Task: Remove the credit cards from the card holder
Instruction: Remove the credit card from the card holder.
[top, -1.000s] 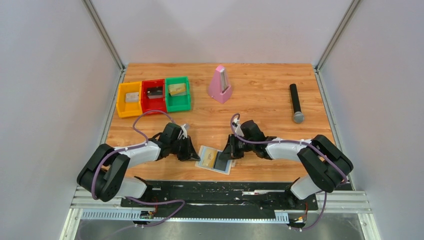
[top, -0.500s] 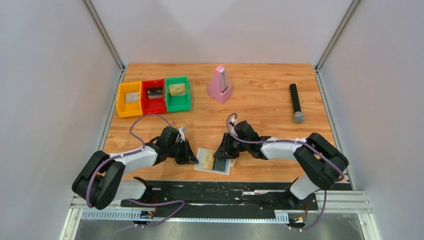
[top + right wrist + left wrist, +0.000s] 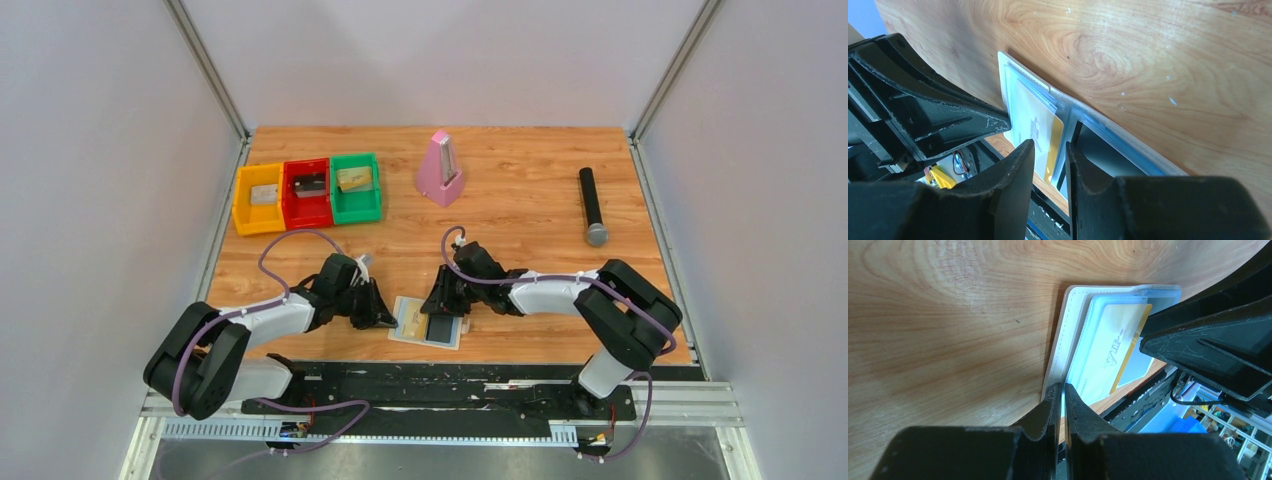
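The holder [image 3: 398, 337] is laid open on the table [image 3: 520, 200], with the yellow card [image 3: 412, 318] in its left panel and the dark card [image 3: 440, 327] in its right. Its left edge is pinched by the nearly closed left tool [image 3: 387, 320]. The right tool [image 3: 437, 306] is held slightly parted over its middle, with nothing gripped.

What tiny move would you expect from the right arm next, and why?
Probably close the right fingers on the yellow card: its exposed edge lies between them, beside the card holder pocket, while the left fingers grip the holder's rim.
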Robot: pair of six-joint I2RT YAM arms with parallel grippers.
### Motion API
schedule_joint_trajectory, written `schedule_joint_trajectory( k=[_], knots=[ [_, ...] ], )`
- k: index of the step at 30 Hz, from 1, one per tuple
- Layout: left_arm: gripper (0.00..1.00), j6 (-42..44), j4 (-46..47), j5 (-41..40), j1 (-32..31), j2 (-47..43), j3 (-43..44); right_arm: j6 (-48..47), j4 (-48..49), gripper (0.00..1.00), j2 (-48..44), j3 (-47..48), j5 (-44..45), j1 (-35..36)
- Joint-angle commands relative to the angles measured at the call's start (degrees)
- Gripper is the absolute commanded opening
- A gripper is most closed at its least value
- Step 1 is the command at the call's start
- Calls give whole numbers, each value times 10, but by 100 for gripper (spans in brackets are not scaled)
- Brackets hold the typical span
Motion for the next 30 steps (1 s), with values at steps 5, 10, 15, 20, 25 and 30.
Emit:
schedule_joint_trajectory(
  k=[5, 10, 15, 20, 25, 30],
  knots=[
    [15, 5, -41, -20, -6, 2, -28, 9, -27, 31, 24, 26, 36, 9],
    [14, 1, -39, -19, -5, -5, -30, 7, -32, 31, 33, 30, 39, 10],
    [14, 0, -43, -24, -6, -14, -32, -3, -31, 16, 24, 23, 41, 10],
    [14, 6, -50, -36, -6, -6, -32, -18, -24, 2, -11, 3, 45, 5],
    [14, 15, -54, -42, -6, 16, -25, -25, -11, 2, -38, 0, 18, -9],
    [14, 16, -53, -44, -6, 18, -25, -38, -2, 7, -45, -9, -11, -25]
  ],
)
